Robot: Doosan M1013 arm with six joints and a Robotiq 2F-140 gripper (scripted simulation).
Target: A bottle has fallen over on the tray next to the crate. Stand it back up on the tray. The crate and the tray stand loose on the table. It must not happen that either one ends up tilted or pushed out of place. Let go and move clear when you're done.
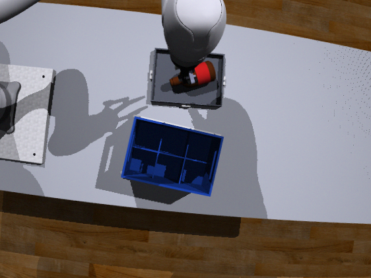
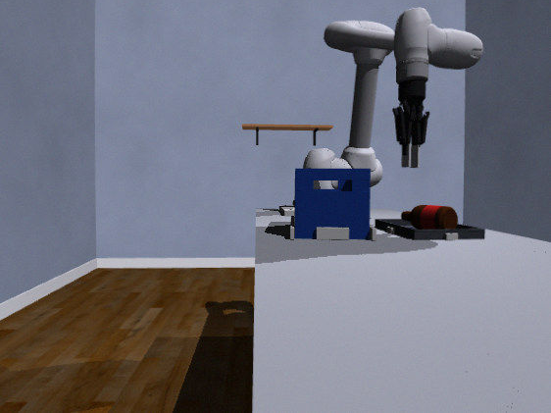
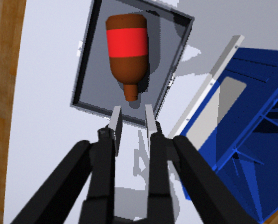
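Left of the tray (image 1: 185, 103) (image 2: 422, 233) (image 3: 97, 112), note a pale, faintly mottled base plate (image 1: 33, 80) (image 2: 286, 211) on the smooth worktop (image 1: 297, 113) (image 2: 392, 315) (image 3: 40, 100). Beside the tray, find the blue, boxy, divided crate (image 1: 129, 146) (image 2: 333, 212) (image 3: 250, 65), upright. Above the tray, see the tool (image 1: 191, 76) (image 2: 410, 167) (image 3: 133, 115) released, with flat grey fingers narrowly apart, holding nothing. Inside the dark, shallow, low-walled tray, see the brown, glossy-looking, round-shouldered bottle (image 1: 204, 72) (image 2: 431, 217) (image 3: 127, 42) on its side, with a red band. Nothing righted yet; still to do: grasp, raise upright, set down, let go, move clear.
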